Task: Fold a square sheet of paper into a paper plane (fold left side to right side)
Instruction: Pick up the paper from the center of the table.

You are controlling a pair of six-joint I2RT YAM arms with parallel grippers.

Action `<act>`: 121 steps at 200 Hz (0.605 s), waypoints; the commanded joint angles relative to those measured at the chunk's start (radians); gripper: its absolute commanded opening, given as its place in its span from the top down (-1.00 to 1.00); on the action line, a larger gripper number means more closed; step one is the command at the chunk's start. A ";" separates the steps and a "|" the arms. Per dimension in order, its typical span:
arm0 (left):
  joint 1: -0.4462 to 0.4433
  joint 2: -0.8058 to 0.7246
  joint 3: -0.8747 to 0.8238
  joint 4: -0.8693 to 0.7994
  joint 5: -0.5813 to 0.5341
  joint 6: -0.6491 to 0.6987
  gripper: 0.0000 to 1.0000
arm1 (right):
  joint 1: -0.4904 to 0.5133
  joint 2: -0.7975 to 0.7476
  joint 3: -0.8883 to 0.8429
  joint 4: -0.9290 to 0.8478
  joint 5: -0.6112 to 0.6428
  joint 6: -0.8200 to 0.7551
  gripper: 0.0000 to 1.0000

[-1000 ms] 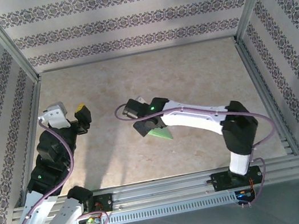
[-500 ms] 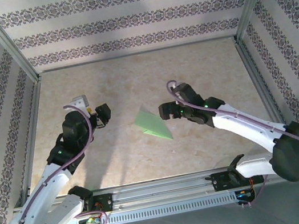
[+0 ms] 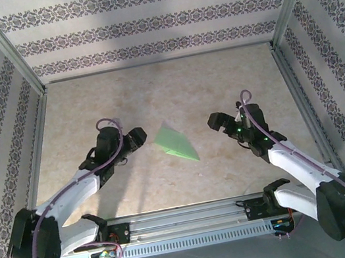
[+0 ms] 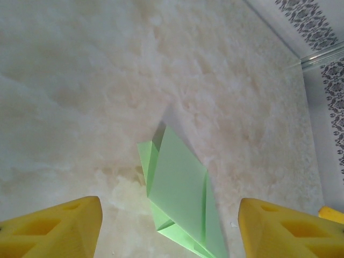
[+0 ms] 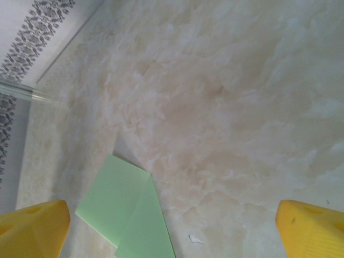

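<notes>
The square sheet of paper is folded into a slim pale green paper plane (image 3: 176, 143) with layered flaps. It lies flat on the marble table top, its point toward the near right. My left gripper (image 3: 137, 138) hovers just left of it, open. In the left wrist view the plane (image 4: 180, 199) lies between and ahead of the yellow fingertips (image 4: 59, 228), untouched. My right gripper (image 3: 216, 122) stands open a short way right of the plane. In the right wrist view the plane (image 5: 126, 212) lies at the lower left, clear of the fingertips (image 5: 314, 228).
Patterned walls (image 3: 141, 24) and aluminium posts close in the table on three sides. A metal rail (image 3: 188, 218) runs along the near edge by the arm bases. A tiny white scrap (image 5: 194, 238) lies on the table near the plane.
My right gripper has left the paper plane and pulled back to the right. The left arm has swung down and right, toward the plane's left side. The plane has stayed put.
</notes>
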 commanded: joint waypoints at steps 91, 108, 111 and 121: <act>-0.073 0.391 -0.025 0.475 0.096 -0.327 -0.06 | -0.049 -0.043 -0.050 0.082 -0.064 0.068 -0.96; -0.076 0.432 -0.005 0.490 0.104 -0.336 0.02 | -0.053 -0.053 -0.056 0.081 -0.066 0.071 -0.96; -0.076 0.439 -0.003 0.495 0.105 -0.339 0.04 | -0.055 -0.054 -0.057 0.081 -0.065 0.073 -0.96; -0.076 0.457 -0.002 0.523 0.102 -0.349 0.12 | -0.059 -0.062 -0.060 0.079 -0.066 0.074 -0.96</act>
